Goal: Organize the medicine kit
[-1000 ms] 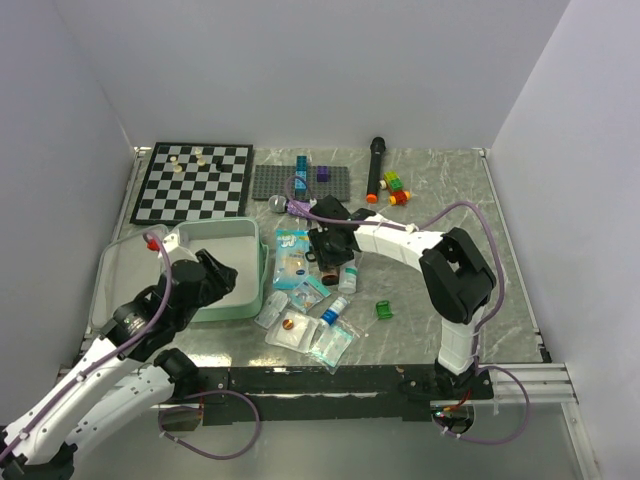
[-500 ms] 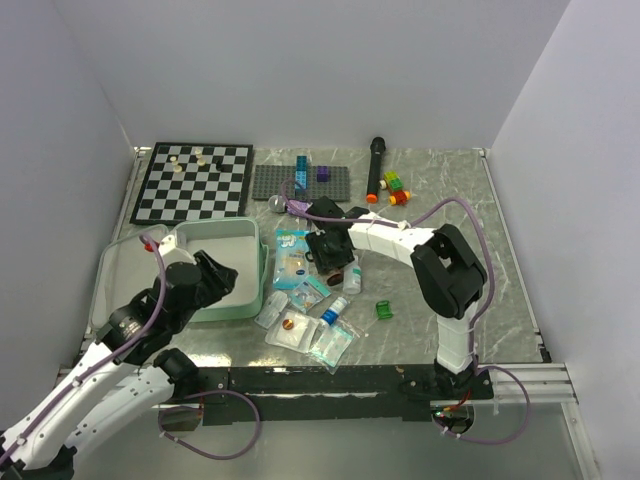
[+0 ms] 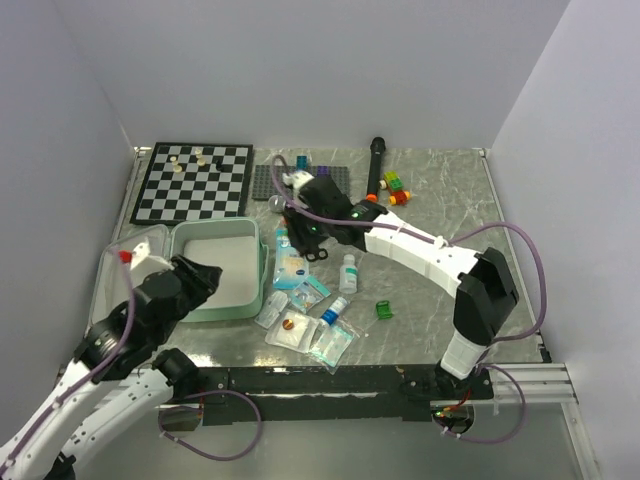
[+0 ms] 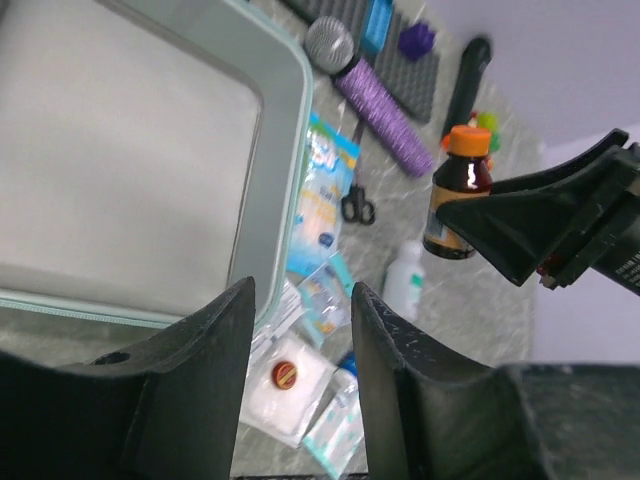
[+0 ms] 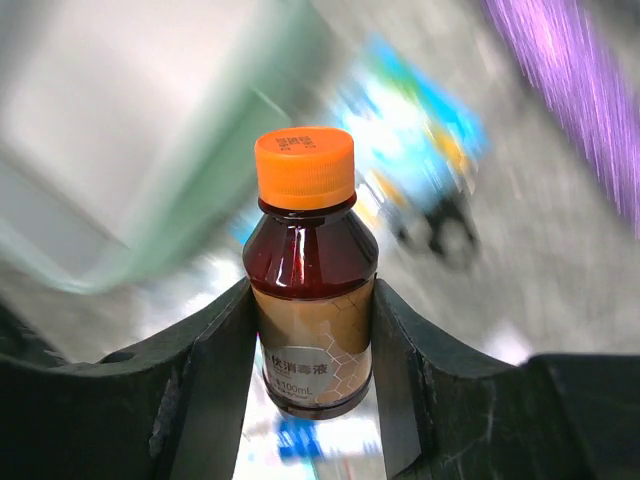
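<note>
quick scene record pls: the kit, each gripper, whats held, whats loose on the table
kit: medicine kit open, grey lining of the visible half bare
left gripper: left gripper open, holds nothing, at the kit's near side
right gripper: right gripper shut on brown bottle with orange cap
bottle place: held above the table, right of the kit, not in it
loose: sachets and white bottle lying right of the kit
other: chessboard behind the kit

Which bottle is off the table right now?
The amber bottle with the orange cap, clamped in the right gripper; the white bottle and the blue-capped vial rest on the table.
</note>
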Robot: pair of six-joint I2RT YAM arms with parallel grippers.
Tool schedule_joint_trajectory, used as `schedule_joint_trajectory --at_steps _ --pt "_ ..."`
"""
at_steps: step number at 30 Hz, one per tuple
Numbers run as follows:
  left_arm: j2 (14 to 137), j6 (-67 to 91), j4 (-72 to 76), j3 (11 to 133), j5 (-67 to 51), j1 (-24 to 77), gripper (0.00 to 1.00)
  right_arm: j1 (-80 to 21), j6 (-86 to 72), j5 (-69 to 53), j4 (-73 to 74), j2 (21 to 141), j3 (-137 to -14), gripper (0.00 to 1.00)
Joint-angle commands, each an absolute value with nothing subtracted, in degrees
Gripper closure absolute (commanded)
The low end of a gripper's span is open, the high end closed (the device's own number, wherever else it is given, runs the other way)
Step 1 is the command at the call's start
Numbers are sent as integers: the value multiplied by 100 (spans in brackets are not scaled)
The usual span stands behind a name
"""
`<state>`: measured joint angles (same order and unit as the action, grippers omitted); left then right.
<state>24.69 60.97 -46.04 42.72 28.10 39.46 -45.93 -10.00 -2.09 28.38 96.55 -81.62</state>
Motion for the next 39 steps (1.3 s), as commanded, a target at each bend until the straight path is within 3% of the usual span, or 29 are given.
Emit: schedule_joint_trajectory --at_steps 1,10,17,26,39 --pt "1839 6653 -4957 4553 3445 3937 52 -5097 -54 -650 2136 9956 -9209 56" --pt "1204 6926 -4930 4500 3454 3929 55 -5511 958 -984 2381 12100 -11582 56" --pt "1274 6829 -4975 4684 3577 3929 55 -5581 1010 -1222 2548 13209 -12515 55" --pt "1371 6926 -4993 4483 3445 3937 54 -5695 1598 -933 2593 13430 -12208 54" --pt "1582 6803 -4975 4491 3410 3929 54 -6152 3031 859 2400 13755 -11901 49"
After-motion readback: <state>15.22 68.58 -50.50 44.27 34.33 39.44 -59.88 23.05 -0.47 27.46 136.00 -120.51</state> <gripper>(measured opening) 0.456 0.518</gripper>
